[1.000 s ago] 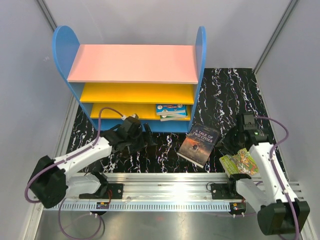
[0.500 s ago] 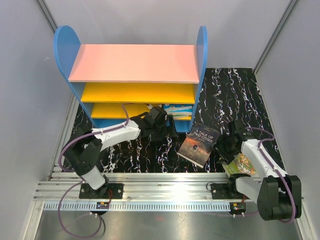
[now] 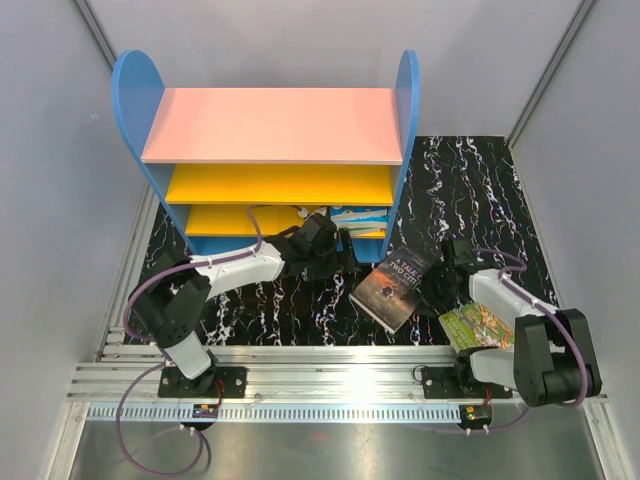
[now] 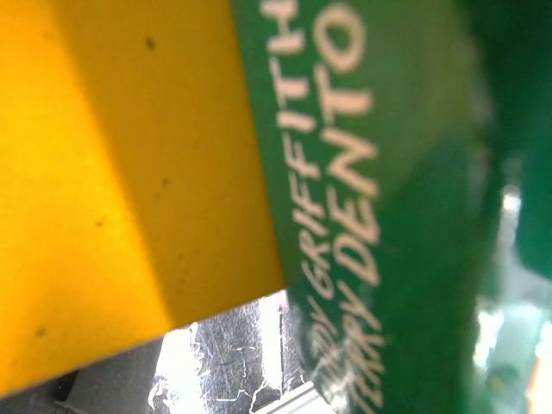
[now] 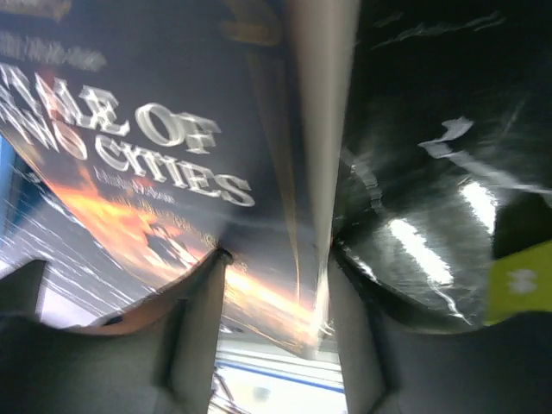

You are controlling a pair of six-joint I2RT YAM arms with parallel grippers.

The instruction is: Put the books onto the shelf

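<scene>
The shelf (image 3: 270,125) stands at the back with a few books (image 3: 362,220) lying on its lowest yellow board. My left gripper (image 3: 335,248) is at that board's front edge. The left wrist view shows no fingers, only the yellow board (image 4: 112,172) and a green book (image 4: 388,172) very close. The dark "A Tale of Two Cities" book (image 3: 393,287) lies on the mat. My right gripper (image 3: 437,285) is at its right edge. In the right wrist view that gripper (image 5: 274,252) straddles the edge, one finger on the cover (image 5: 129,172), the other against the pages.
A lime-green illustrated book (image 3: 478,325) lies on the black marbled mat (image 3: 480,190), partly under the right arm. Grey walls close in on both sides. A metal rail (image 3: 330,365) carrying the arm bases runs along the near edge.
My left arm swung right to the lower shelf, and the shelf slid slightly right. My right gripper moved left onto the dark book's edge, and the book shifted and turned a little.
</scene>
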